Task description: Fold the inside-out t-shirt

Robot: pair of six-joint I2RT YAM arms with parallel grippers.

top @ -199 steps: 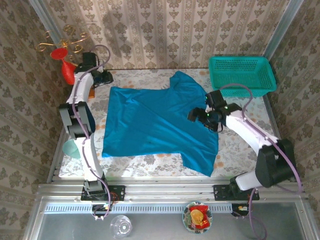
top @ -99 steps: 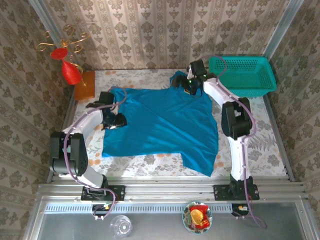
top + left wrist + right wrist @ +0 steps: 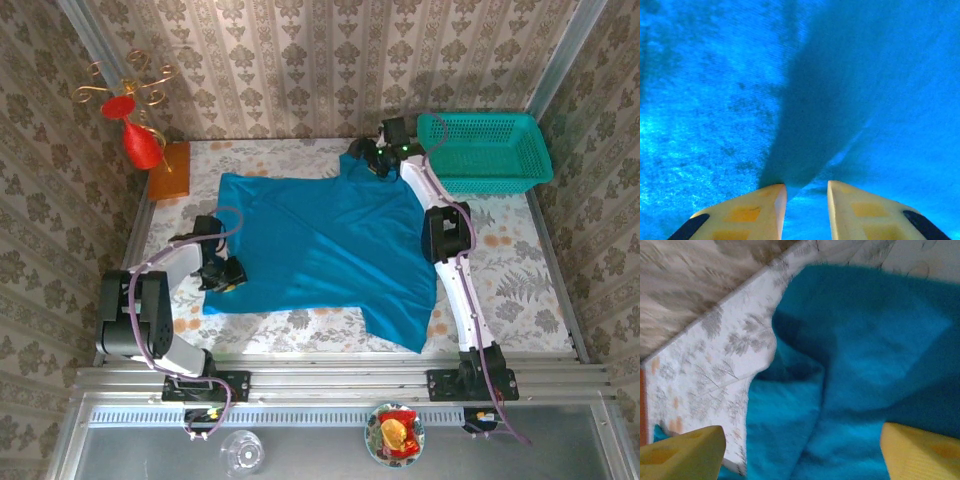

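The inside-out t-shirt [image 3: 320, 240] lies spread on the patterned table, bright blue, with one sleeve bunched at the far edge and a flap hanging toward the near right. My left gripper [image 3: 222, 275] is pressed onto the shirt's near-left edge. In the left wrist view its yellow fingers [image 3: 765, 205] stand a narrow gap apart on the t-shirt [image 3: 715, 100], a ridge of cloth rising from the left tip. My right gripper [image 3: 368, 158] hovers wide open over the bunched far sleeve. In the right wrist view the folded t-shirt [image 3: 865, 365] lies between the gripper's [image 3: 800, 432] spread fingers.
A teal mesh basket [image 3: 480, 118] stands at the far right corner, close to the right arm. An orange block [image 3: 170, 170] and a red ornament [image 3: 140, 145] sit at the far left. Bare tablecloth [image 3: 500, 270] shows right of the shirt.
The left gripper came from the far left corner down to the shirt's near-left edge. The right gripper went from the shirt's right side to the far sleeve. Both jaws narrowed slightly.
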